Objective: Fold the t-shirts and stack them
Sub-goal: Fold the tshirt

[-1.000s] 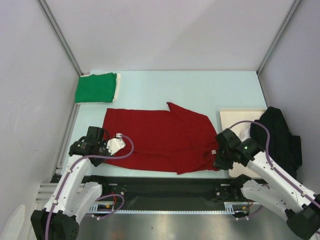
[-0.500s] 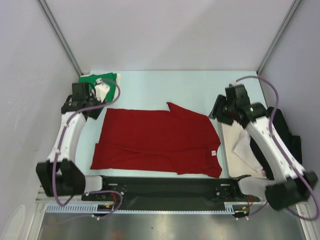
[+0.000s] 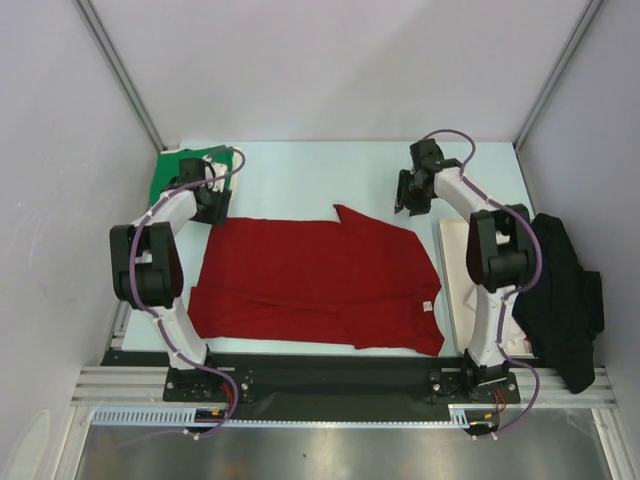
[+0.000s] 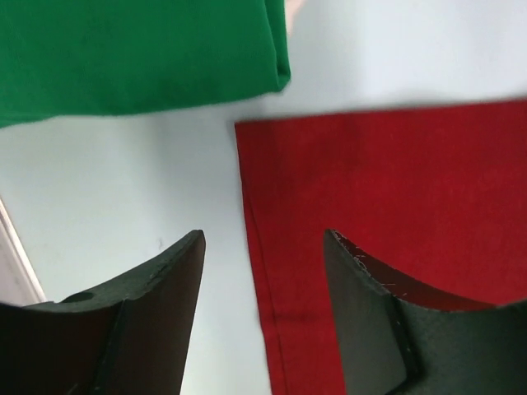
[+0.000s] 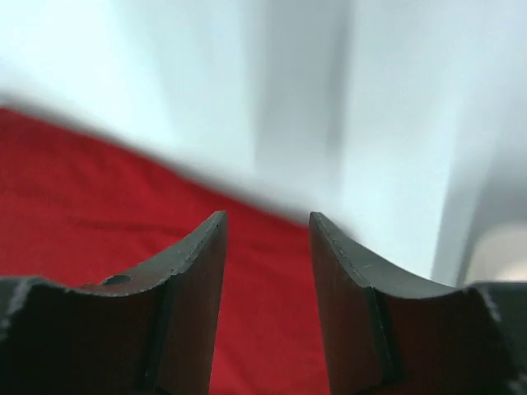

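The deep red t-shirt (image 3: pixel 315 280) lies spread flat on the pale table, a small white neck label at its right edge. The bright green t-shirt (image 3: pixel 172 172) lies folded at the back left, partly hidden by my left arm. My left gripper (image 3: pixel 212 205) is open and empty, hovering over the red shirt's back left corner (image 4: pixel 272 206), with the green shirt (image 4: pixel 140 49) just beyond. My right gripper (image 3: pixel 405 205) is open and empty above the red shirt's back right edge (image 5: pixel 263 271).
A flat cream board (image 3: pixel 462 250) lies at the right, partly under a black garment (image 3: pixel 560 290). Grey walls and metal posts close the back and both sides. A black rail runs along the near edge.
Both arms have swung from the shirt's near corners to its far corners. The red shirt's lower left part now lies spread out flat.
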`<control>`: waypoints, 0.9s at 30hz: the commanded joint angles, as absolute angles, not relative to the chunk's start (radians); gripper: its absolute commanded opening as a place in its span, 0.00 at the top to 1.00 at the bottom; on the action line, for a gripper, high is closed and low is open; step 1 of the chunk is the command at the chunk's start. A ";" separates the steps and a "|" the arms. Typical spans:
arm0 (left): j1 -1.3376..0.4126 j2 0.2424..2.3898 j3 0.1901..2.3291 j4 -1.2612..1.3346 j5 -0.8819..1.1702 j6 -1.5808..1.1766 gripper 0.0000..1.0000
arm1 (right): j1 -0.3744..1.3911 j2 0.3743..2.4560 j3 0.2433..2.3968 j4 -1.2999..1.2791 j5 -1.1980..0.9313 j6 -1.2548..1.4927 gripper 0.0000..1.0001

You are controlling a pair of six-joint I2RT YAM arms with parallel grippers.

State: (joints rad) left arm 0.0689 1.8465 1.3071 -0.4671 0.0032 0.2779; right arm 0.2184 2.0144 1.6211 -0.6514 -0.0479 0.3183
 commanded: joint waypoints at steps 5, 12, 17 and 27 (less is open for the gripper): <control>0.087 1.960 1.417 -0.387 0.037 0.155 0.36 | 0.235 2.171 1.776 -0.690 -0.086 0.230 0.50; 0.089 2.071 1.468 -0.416 0.046 0.149 0.39 | 0.275 2.166 1.711 -0.680 -0.060 0.195 0.48; 0.091 2.118 1.514 -0.459 0.077 0.147 0.41 | 0.290 2.183 1.687 -0.681 -0.029 0.183 0.50; 0.092 2.013 1.450 -0.480 0.218 0.212 1.00 | 0.290 2.113 1.697 -0.678 -0.051 0.189 1.00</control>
